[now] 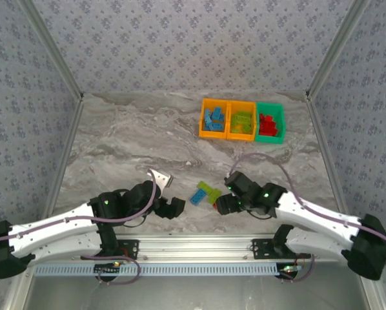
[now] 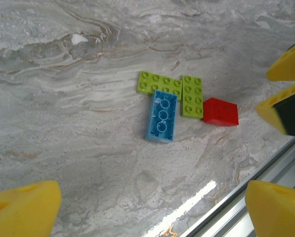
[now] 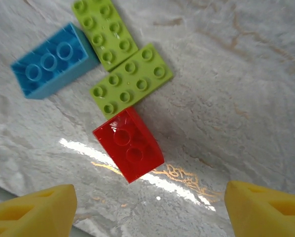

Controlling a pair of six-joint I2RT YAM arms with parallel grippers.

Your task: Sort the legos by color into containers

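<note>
Near table edge, between the grippers: four loose bricks in a tight cluster on the marble table [image 1: 135, 135].
Blue brick [image 2: 162, 115]: hollow side up, one end against the first lime brick [image 2: 159, 84].
Second lime brick [image 2: 192, 95]: studs up, meeting the first lime brick at a corner, roughly square to it.
Red brick [image 3: 129, 144]: touching the second lime brick's long edge, on the side toward the right gripper.
Left gripper [image 2: 147, 212]: wide open, holding nothing, well up over the table to the left of the cluster and clear of it.
Right gripper [image 3: 147, 207]: wide open, holding nothing, its yellow fingertips just short of the red brick.
Bins: one row at the far right of the table, side by side.
Left orange bin [image 1: 203, 117]: blue bricks inside.
Middle orange bin [image 1: 241, 102]: lime bricks inside.
Green bin [image 1: 284, 123]: red bricks inside.
</note>
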